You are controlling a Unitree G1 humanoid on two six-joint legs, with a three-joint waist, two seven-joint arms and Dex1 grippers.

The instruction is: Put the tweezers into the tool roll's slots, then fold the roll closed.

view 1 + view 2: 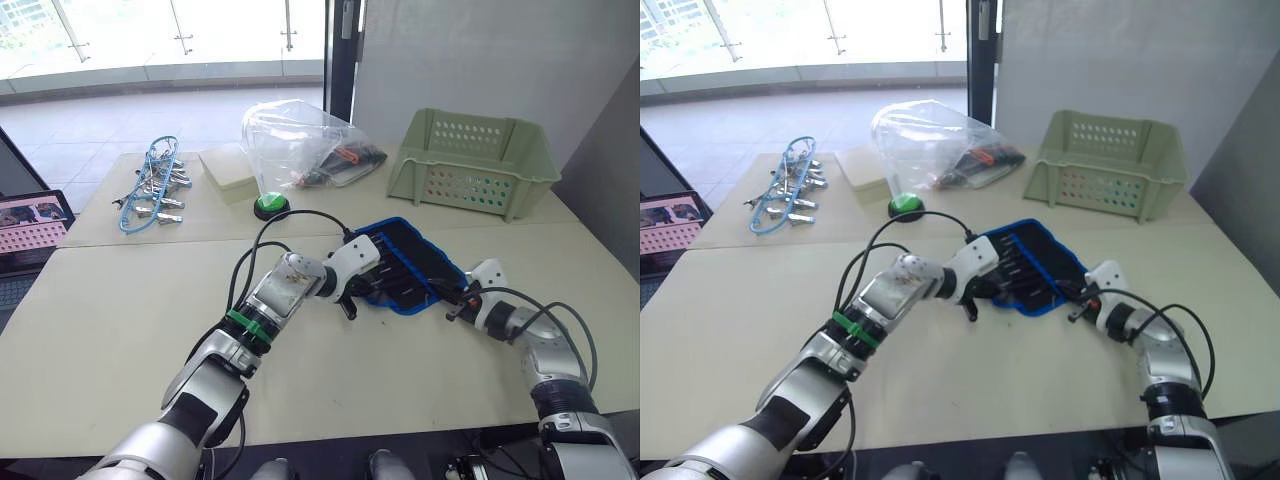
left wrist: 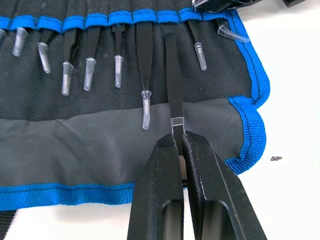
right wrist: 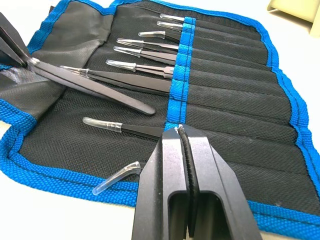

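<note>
My left gripper point(image 2: 177, 142) is clamped on one tweezer point(image 2: 174, 80), its long axis pointing straight from my fingers toward the roll's point(image 2: 125, 135) blue slot band, tip just short.

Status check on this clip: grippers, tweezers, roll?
Left gripper shut on one tweezer, tip short of its slot. Right gripper shut, pinning tool roll at the blue band. Roll open, nothing obstructing.

An open black tool roll point(image 1: 405, 265) with blue edging lies flat right of centre, slim black tweezers point(image 3: 140, 66) tucked into its slots point(image 3: 225, 80).
</note>
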